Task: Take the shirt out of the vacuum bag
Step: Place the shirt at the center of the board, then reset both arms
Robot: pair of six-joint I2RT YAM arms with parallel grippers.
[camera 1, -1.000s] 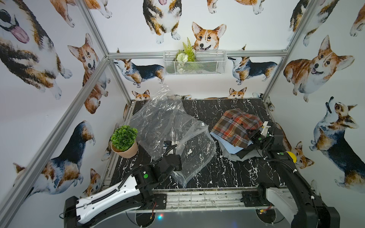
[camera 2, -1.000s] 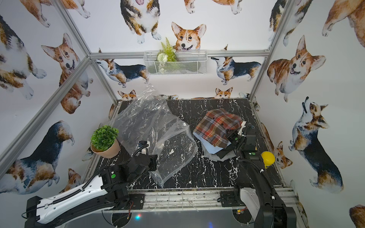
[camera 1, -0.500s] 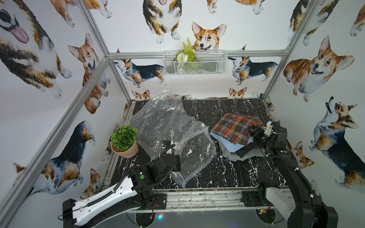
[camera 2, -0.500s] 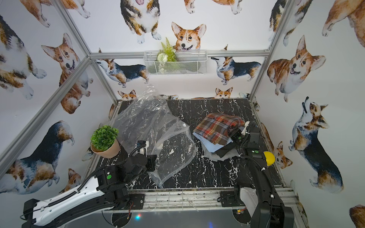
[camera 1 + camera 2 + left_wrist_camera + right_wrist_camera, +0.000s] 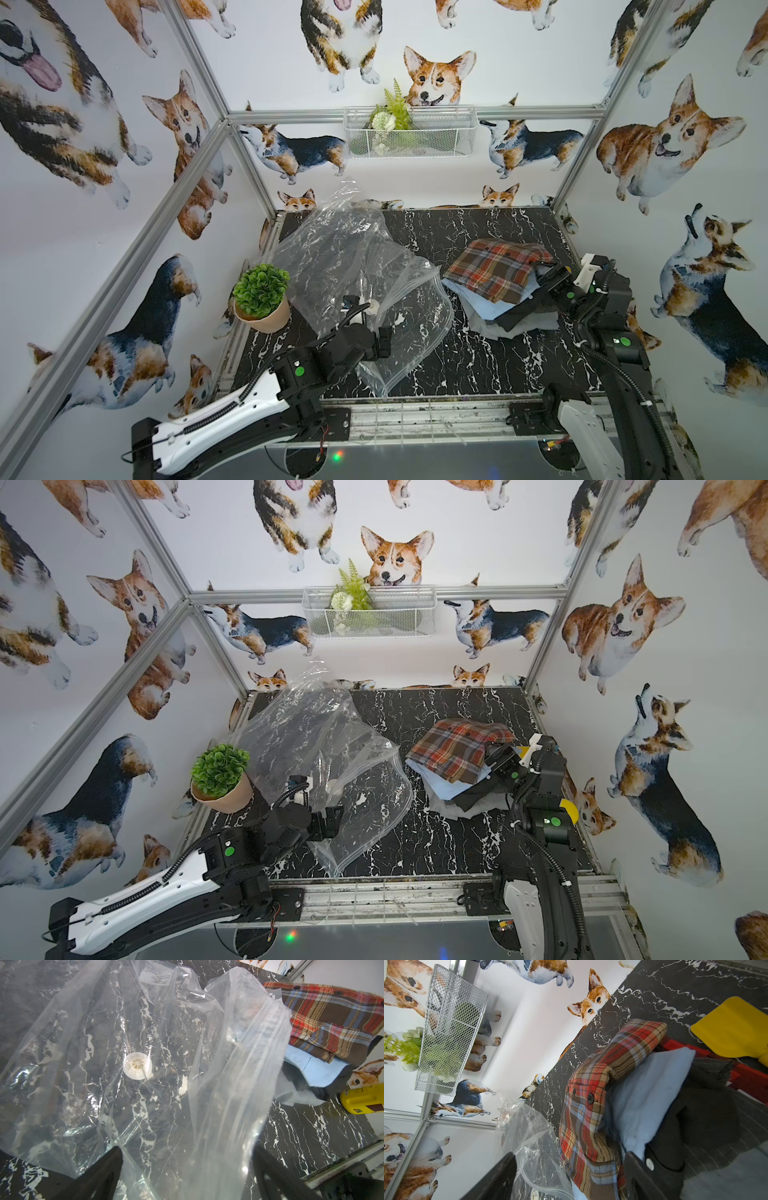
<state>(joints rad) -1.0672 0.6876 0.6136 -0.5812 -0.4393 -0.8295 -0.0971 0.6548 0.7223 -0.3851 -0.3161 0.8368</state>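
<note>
I note the shirt (image 5: 494, 270) lies outside the vacuum bag (image 5: 353, 266), atop the clothes pile (image 5: 511, 316) at the right, soft, light, best pinched at a folded edge; the limp, slippery bag sprawls left; left gripper (image 5: 187, 1155) and right gripper (image 5: 570, 1159) both stand spread, clamping nothing.

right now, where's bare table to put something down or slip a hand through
Widest: front right of the table, between the bag, the clothes pile and the front rail. Also the back strip behind the pile. Crowded: the left half, under bag, plant and left arm; mid-table, bag and pile nearly meet.
</note>
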